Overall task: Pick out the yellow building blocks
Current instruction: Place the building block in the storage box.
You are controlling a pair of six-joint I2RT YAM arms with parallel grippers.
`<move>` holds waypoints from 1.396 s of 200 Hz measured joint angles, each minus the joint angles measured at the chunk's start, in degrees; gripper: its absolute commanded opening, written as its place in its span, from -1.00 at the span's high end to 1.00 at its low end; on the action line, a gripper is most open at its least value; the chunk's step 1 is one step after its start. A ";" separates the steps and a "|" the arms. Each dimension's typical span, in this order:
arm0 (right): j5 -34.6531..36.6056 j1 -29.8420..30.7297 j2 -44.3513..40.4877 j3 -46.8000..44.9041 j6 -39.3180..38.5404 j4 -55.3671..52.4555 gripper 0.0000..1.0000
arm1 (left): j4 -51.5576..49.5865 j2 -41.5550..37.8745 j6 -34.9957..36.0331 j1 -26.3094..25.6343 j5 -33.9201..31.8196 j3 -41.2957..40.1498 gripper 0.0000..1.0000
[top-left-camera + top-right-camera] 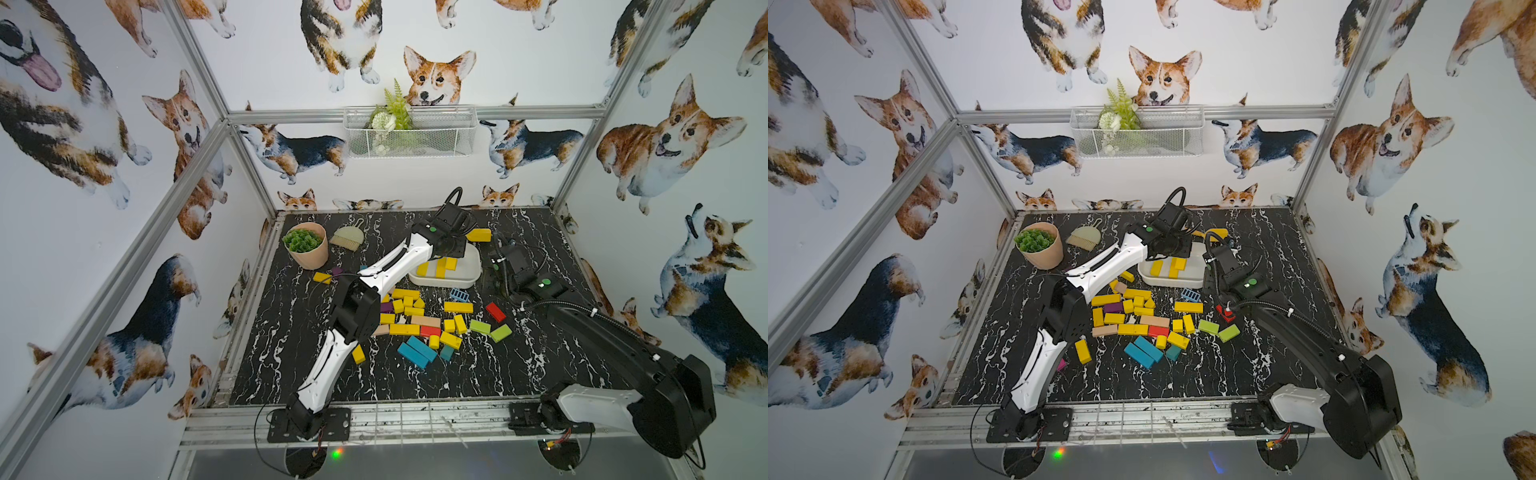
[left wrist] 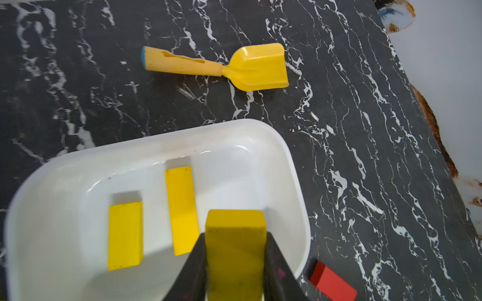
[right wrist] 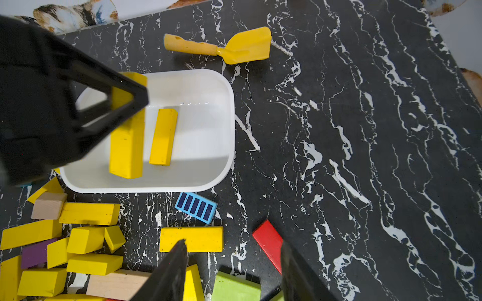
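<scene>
- Two yellow wooden bars (image 2: 125, 234) lie in the white plastic tray (image 2: 234, 135).
- Left gripper (image 2: 236, 239) squeezes a third yellow bar (image 2: 236, 221) above it.
- Right gripper (image 3: 232, 245) fingers apart, seemingly empty, by more yellow blocks (image 3: 206, 238).

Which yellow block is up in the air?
The yellow bar clamped in the left gripper above the white tub; the others lie in it or on the table.

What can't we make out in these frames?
1. Held yellow block: lower end cut off by the left wrist view's edge, sides covered by the left fingers.
2. White tray: part hidden behind those blurred fingers in the right wrist view.
3. Red block: partly behind the right arm in a top view.
4. Block pile: one side under the left arm in a top view.
</scene>
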 measured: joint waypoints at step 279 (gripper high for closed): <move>-2.29 -0.04 -0.63 -1.40 -0.26 -5.31 -0.16 | 8.20 -14.60 -0.11 -2.91 -8.44 -15.67 -0.18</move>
